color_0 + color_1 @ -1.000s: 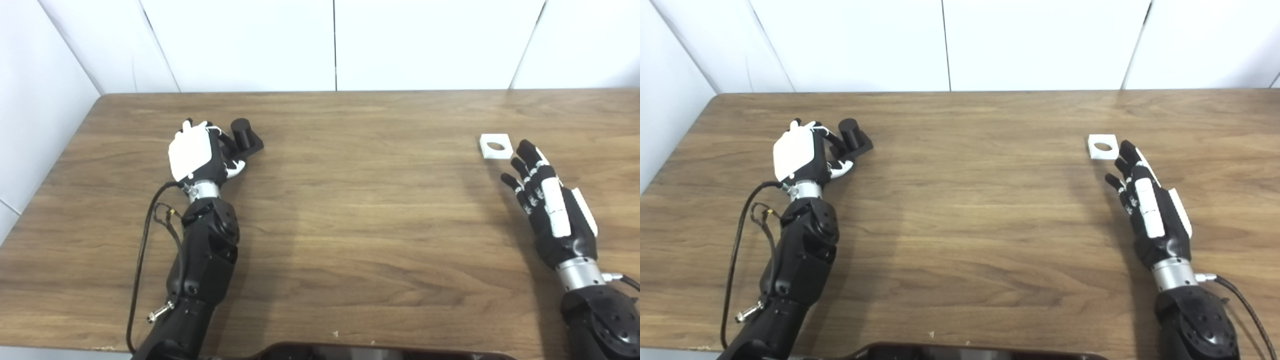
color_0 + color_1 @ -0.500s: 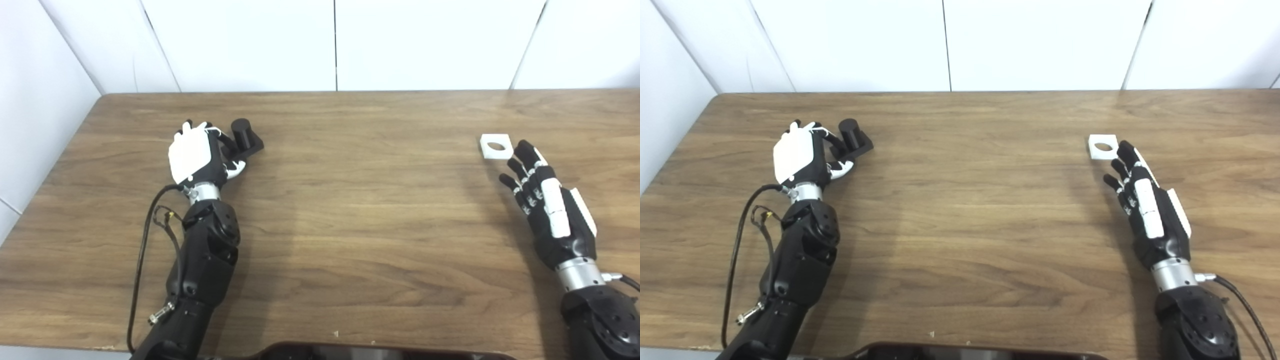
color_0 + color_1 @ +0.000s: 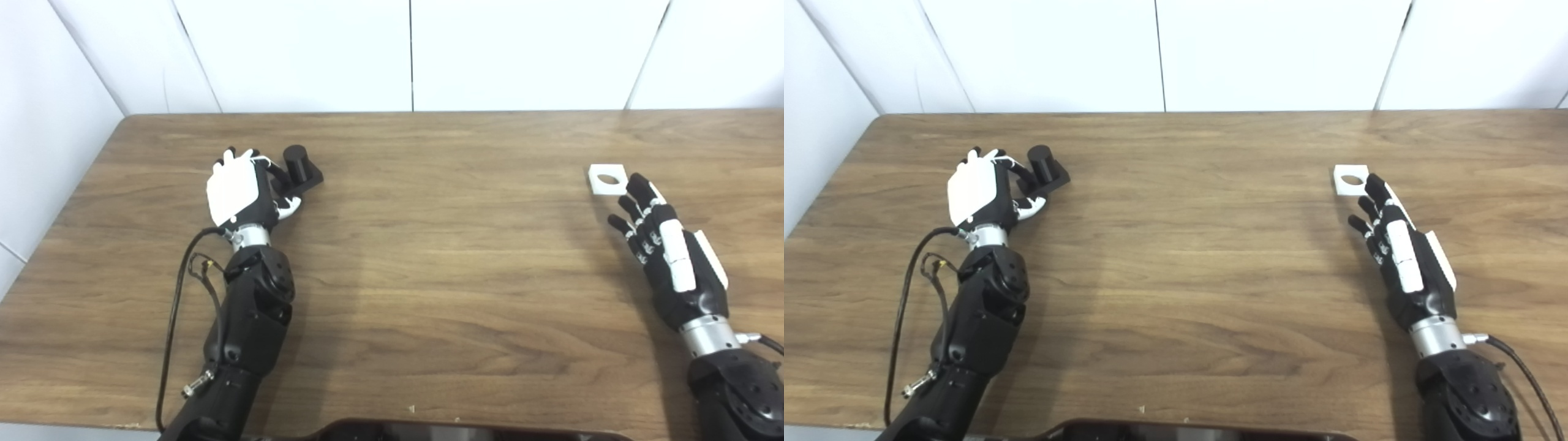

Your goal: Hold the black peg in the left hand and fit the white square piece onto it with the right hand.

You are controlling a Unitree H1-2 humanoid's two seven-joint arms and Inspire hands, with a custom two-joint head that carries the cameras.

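The black peg (image 3: 299, 164), a short cylinder on a square base, stands on the table at the left rear. My left hand (image 3: 240, 191) lies just left of it, back up. Its fingers are curled toward the peg's base and its thumb is spread, with nothing gripped. The white square piece (image 3: 607, 179), flat with a round hole, lies on the table at the right. My right hand (image 3: 667, 251) is open below and to the right of it. The outstretched fingertips (image 3: 637, 182) end just beside the piece's near right corner.
The wooden table (image 3: 441, 245) spans the whole view, with white walls behind and at the left. A dark rounded object (image 3: 465, 430) shows at the bottom edge. A cable (image 3: 177, 288) loops beside the left forearm.
My right hand has crept slightly left, bringing its fingertips closer to the white piece. The left hand and the peg have not moved.
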